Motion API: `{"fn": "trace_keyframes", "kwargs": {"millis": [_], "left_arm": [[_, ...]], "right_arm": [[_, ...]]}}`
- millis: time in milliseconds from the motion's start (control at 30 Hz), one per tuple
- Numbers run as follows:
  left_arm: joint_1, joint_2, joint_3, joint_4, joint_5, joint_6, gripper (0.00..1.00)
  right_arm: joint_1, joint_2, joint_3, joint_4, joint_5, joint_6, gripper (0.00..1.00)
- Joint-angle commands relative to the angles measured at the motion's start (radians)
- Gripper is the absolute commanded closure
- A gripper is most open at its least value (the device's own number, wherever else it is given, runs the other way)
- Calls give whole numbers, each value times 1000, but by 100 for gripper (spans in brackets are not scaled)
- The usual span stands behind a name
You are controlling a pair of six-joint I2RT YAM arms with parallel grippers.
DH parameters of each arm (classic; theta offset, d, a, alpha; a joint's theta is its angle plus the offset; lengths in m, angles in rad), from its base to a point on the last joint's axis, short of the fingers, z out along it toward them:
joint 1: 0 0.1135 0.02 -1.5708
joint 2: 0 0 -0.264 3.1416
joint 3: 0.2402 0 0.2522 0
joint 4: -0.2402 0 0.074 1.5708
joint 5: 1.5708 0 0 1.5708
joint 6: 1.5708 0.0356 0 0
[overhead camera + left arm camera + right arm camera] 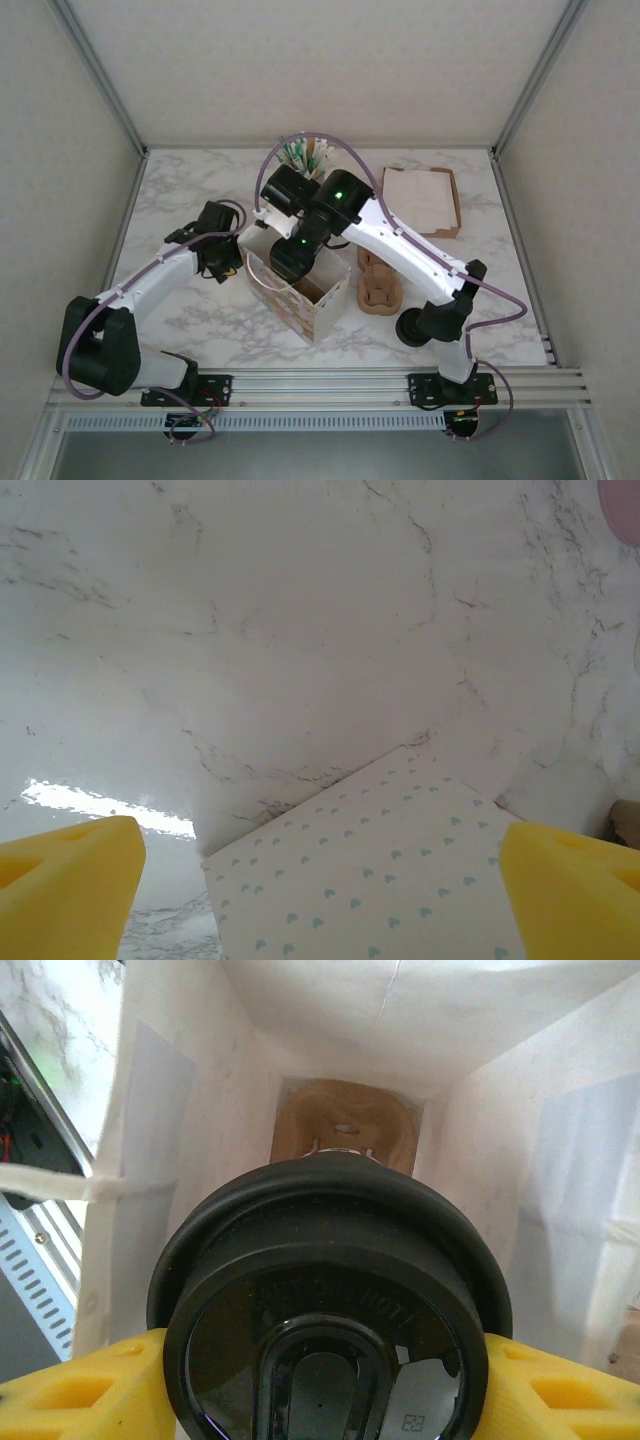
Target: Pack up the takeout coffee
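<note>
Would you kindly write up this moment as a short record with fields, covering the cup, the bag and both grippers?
cup: takeout coffee cup with a round black plastic lid, lowered inside the bag
bag: white paper bag with a blue heart print, upright, top open
bag bottom: brown cardboard insert, visible beyond the lid
right gripper: closed on the cup, yellow fingers on both sides
left gripper: open, holding nothing, at the bag's left side
surface: white marble table

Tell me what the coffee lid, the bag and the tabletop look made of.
Lid of the takeout coffee: black moulded plastic, glossy, embossed lettering.
Bag: likely thin white paper, matte, creased and folded.
Tabletop: marble-patterned, grey-veined, glossy; real stone or laminate unclear.
</note>
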Motion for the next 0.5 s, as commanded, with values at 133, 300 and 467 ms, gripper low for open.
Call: {"fn": "trace_keyframes", "kwargs": {"millis": [133, 300, 467], "left_arm": [[6, -26, 13, -47, -42, 21, 8], [13, -27, 10, -54, -52, 20, 8], [21, -29, 2, -55, -62, 11, 8]], "right_arm": [[-8, 46, 20, -23, 9, -8, 36], [-8, 42, -18, -12, 17, 11, 37], [-8, 34, -79, 31, -3, 31, 39]]}}
